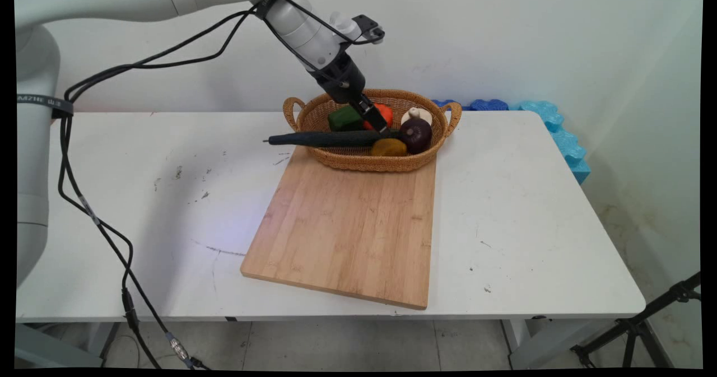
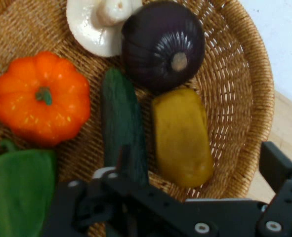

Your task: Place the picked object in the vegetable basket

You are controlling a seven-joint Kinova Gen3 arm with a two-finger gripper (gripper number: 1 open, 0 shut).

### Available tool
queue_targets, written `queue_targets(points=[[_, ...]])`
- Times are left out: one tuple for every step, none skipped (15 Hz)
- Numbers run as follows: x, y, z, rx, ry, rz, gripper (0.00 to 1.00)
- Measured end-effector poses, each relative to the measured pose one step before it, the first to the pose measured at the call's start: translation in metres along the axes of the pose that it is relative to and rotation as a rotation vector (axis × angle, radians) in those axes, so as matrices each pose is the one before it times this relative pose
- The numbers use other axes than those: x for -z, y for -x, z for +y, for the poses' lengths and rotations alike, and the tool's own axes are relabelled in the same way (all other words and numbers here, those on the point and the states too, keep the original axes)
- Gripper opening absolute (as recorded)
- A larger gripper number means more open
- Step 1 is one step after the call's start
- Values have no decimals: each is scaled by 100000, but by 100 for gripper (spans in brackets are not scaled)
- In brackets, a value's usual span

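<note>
My gripper (image 1: 382, 126) reaches down into a woven basket (image 1: 364, 161) that stands on the far end of a wooden cutting board (image 1: 347, 226). It is open, its fingers straddling a yellow vegetable (image 2: 180, 138) and the tip of a long dark green cucumber (image 2: 121, 113). The cucumber (image 1: 325, 138) lies across the basket's left rim and sticks out to the left. Around the gripper lie an orange pumpkin (image 2: 42, 98), a green pepper (image 2: 17, 192), a purple onion (image 2: 163, 44) and a white mushroom (image 2: 94, 29). Nothing is gripped.
The cutting board (image 2: 279, 123) stretches from the basket toward the table's near edge. Blue foam pieces (image 1: 560, 136) line the table's back right corner and right side. Black cables hang from the arm on the left. A tripod leg (image 1: 644, 321) stands at the lower right.
</note>
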Motion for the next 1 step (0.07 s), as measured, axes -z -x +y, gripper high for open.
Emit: queue_targets(points=[[98, -26, 53, -535, -51, 595, 100]])
